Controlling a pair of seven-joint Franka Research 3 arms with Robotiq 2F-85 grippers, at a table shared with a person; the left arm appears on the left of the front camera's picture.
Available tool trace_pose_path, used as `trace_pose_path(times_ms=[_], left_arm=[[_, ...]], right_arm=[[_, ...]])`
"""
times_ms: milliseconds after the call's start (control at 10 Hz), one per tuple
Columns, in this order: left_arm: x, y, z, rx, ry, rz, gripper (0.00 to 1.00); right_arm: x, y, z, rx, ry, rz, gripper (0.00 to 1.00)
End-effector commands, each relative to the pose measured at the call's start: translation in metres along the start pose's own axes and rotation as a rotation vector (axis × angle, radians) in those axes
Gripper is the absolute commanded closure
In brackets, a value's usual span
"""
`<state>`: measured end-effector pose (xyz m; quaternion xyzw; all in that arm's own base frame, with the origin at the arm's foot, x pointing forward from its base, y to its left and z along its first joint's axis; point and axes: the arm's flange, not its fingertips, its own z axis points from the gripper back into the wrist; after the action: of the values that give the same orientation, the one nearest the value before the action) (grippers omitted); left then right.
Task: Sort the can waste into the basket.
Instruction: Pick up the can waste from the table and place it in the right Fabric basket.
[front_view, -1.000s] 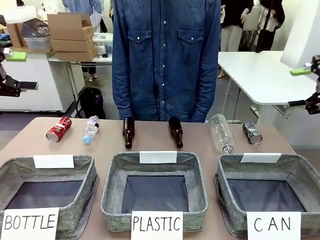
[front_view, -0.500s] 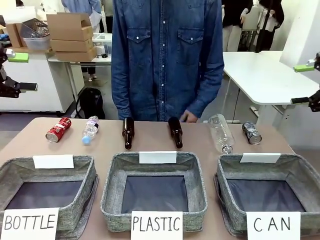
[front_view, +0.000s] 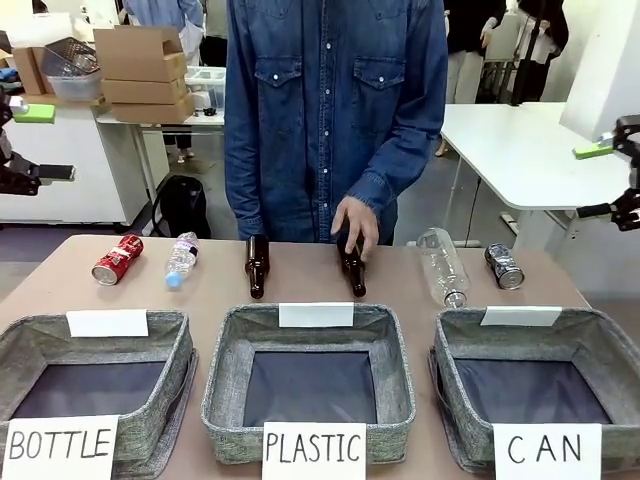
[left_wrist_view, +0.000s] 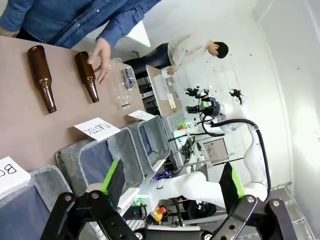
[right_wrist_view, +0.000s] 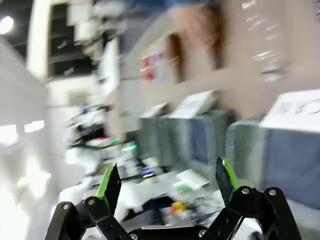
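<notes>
My left gripper (left_wrist_view: 172, 170) and right gripper (right_wrist_view: 167, 170) are wide open and hold nothing. The red can (front_view: 117, 259) lies far left. The black-and-silver can (front_view: 504, 266) lies far right, just past the CAN basket (front_view: 600, 345).

red metal can (front_view: 117, 259): lying, left | black-and-silver metal can (front_view: 504, 266): lying, right | grey fabric "CAN" basket (front_view: 602, 345): lower right

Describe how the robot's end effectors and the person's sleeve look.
The left end effector and right end effector are black, each with two jointed fingers carrying bright green pads. The right arm is white and tubular, with a dark cable running along it. The person's sleeve is blue denim.
</notes>
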<state>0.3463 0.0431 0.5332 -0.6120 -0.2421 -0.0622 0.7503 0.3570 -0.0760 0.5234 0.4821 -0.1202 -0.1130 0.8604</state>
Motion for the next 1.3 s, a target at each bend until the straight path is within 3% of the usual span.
trace_pose_path(times_ms=[0,100,200,300,400,500,700,800,1000,1200], left_arm=[[0.002,0.0,-0.002,-0.024,-0.006,-0.022,0.0],[0.002,0.0,-0.002,-0.024,-0.006,-0.022,0.0],[0.002,0.0,-0.002,-0.024,-0.006,-0.022,0.0],[0.002,0.0,-0.002,-0.024,-0.006,-0.022,0.0],[0.002,0.0,-0.002,-0.024,-0.006,-0.022,0.0],[0.002,0.0,-0.002,-0.024,-0.006,-0.022,0.0],[0.002,0.0,-0.002,-0.024,-0.006,-0.022,0.0],[0.002,0.0,-0.002,-0.024,-0.006,-0.022,0.0],[0.002,0.0,-0.002,-0.024,-0.006,-0.022,0.0],[0.002,0.0,-0.002,-0.024,-0.006,-0.022,0.0]], right_arm=[[0.009,0.014,-0.011,-0.462,-0.028,0.148,0.0],[0.007,0.013,-0.008,-0.687,-0.004,0.234,0.0],[0.002,0.015,-0.005,-0.816,-0.008,0.26,0.0],[0.0,0.017,0.003,-0.734,-0.068,0.229,0.0],[-0.005,0.02,0.018,-0.491,-0.144,0.116,0.0],[0.01,0.017,-0.001,-0.623,-0.034,0.23,0.0],[0.004,0.019,0.016,-0.617,-0.076,0.206,0.0],[0.021,0.028,0.002,-0.753,0.02,0.233,0.0],[0.077,0.035,-0.027,-0.85,0.112,0.265,0.0],[0.144,0.007,-0.077,-0.945,0.239,0.223,0.0]])
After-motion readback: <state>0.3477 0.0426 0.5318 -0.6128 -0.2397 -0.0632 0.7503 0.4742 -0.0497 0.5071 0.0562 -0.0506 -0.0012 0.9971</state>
